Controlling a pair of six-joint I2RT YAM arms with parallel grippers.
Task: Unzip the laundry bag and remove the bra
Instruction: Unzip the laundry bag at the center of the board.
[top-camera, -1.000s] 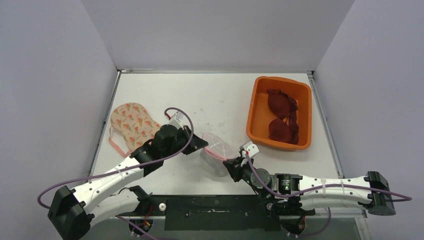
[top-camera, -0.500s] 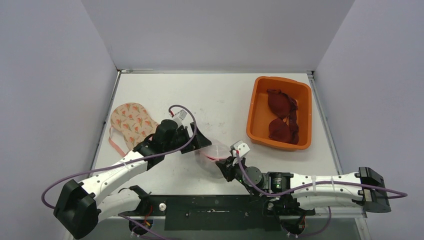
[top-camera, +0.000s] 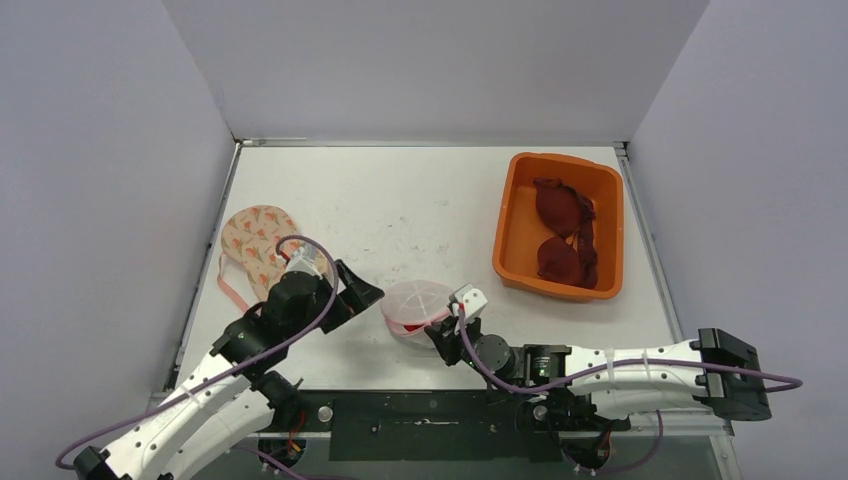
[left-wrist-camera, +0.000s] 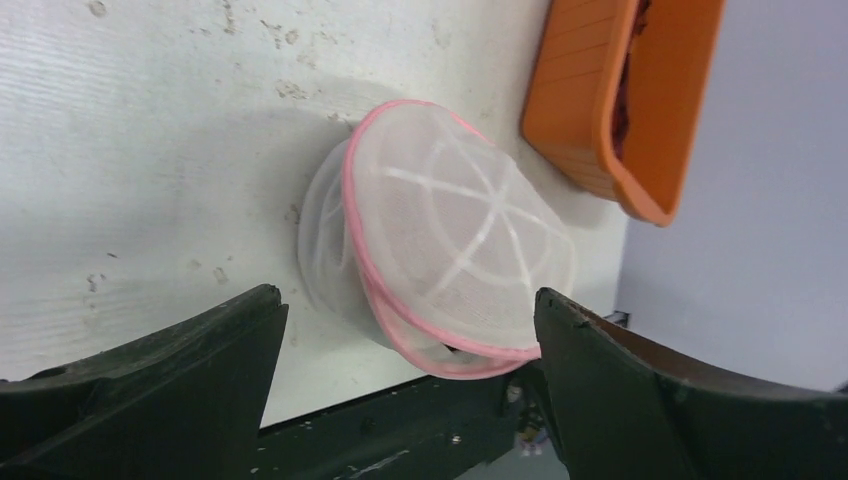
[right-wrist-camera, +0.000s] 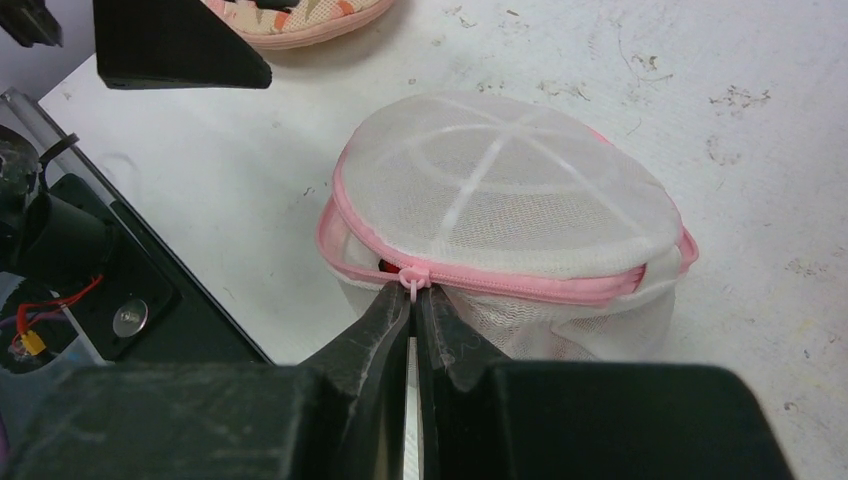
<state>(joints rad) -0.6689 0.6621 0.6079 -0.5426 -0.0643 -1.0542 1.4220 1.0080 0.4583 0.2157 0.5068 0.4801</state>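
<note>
From above, the white mesh laundry bag (top-camera: 415, 303) sits domed on the table (top-camera: 420, 200) near the front edge, between the two arms. The left gripper (top-camera: 362, 290) is just to its left, not touching it, and the right gripper (top-camera: 440, 326) is pressed against its near side. A peach patterned bra (top-camera: 262, 248) lies flat at the far left, and an orange bin (top-camera: 508, 215) on the right holds dark red bras (top-camera: 562, 235). From the left wrist, the two black fingers (left-wrist-camera: 190, 350) stand spread wide with nothing between them. The bag (left-wrist-camera: 440, 255) lies beyond them with its pink zip edge running round the dome, and the bin (left-wrist-camera: 600, 130) shows in the upper right corner. From the right wrist, that gripper (right-wrist-camera: 410, 300) has its fingers drawn tight together on the small pink zipper pull (right-wrist-camera: 410, 283) at the bag's near edge. The bag (right-wrist-camera: 500, 200) looks zipped along most of the visible seam — only a sliver of red (right-wrist-camera: 386, 267) shows just left of the pull, too little to name. The patterned bra's edge (right-wrist-camera: 300, 18) peeks in at the top, beside a black finger (right-wrist-camera: 180, 45) of the left gripper.
</note>
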